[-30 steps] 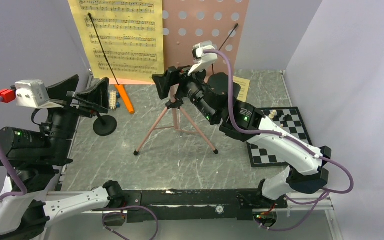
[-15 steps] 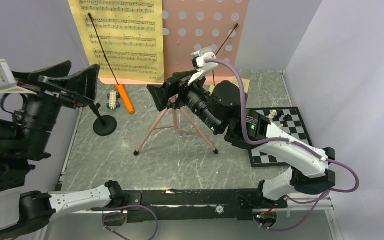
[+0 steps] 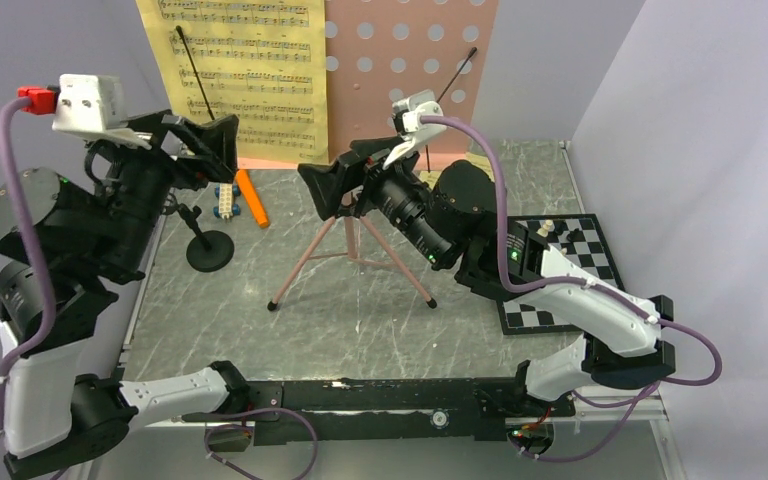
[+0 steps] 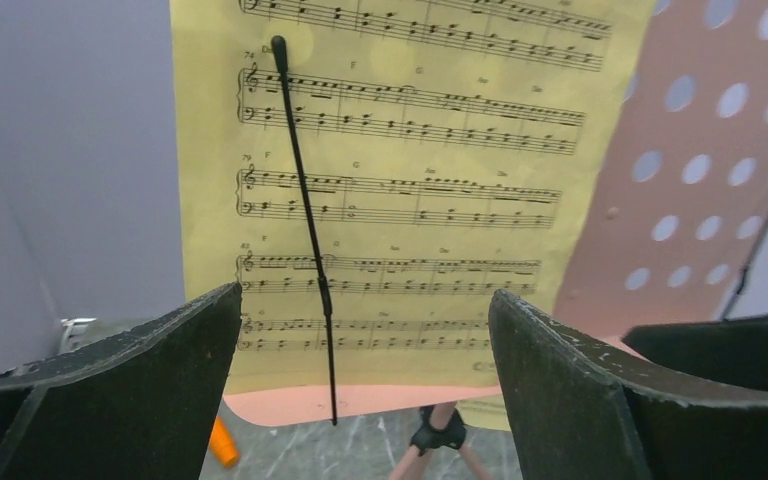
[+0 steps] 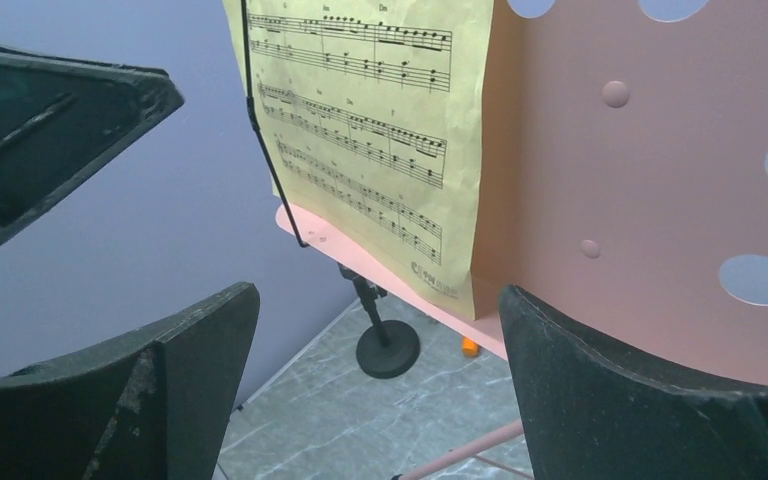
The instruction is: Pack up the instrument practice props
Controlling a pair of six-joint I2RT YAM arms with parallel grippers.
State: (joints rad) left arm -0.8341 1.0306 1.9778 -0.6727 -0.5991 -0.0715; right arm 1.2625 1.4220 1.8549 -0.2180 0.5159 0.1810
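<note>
The pink hole-punched music stand [image 3: 420,60] stands on tripod legs [image 3: 305,262] at the back middle. A yellow sheet-music page [image 3: 250,70] rests on its left half under a thin black wire arm [image 3: 205,95]. Another yellow page [image 3: 487,170] lies on the table behind the right arm. The orange microphone [image 3: 252,198] lies below the stand. The black round-based mic stand [image 3: 210,250] is at the left. My left gripper [image 3: 203,150] is open and empty, raised and facing the page [image 4: 410,200]. My right gripper [image 3: 338,178] is open and empty at the stand's lower edge [image 5: 650,180].
A black-and-white chessboard [image 3: 560,270] with pieces lies at the right under my right arm. Small blue-and-white blocks [image 3: 225,198] sit beside the microphone. Grey walls close in the left, back and right. The left gripper's finger [image 5: 50,130] shows in the right wrist view.
My left arm has risen slightly, its open gripper in front of the sheet music. My right gripper has shifted slightly and stays open.
</note>
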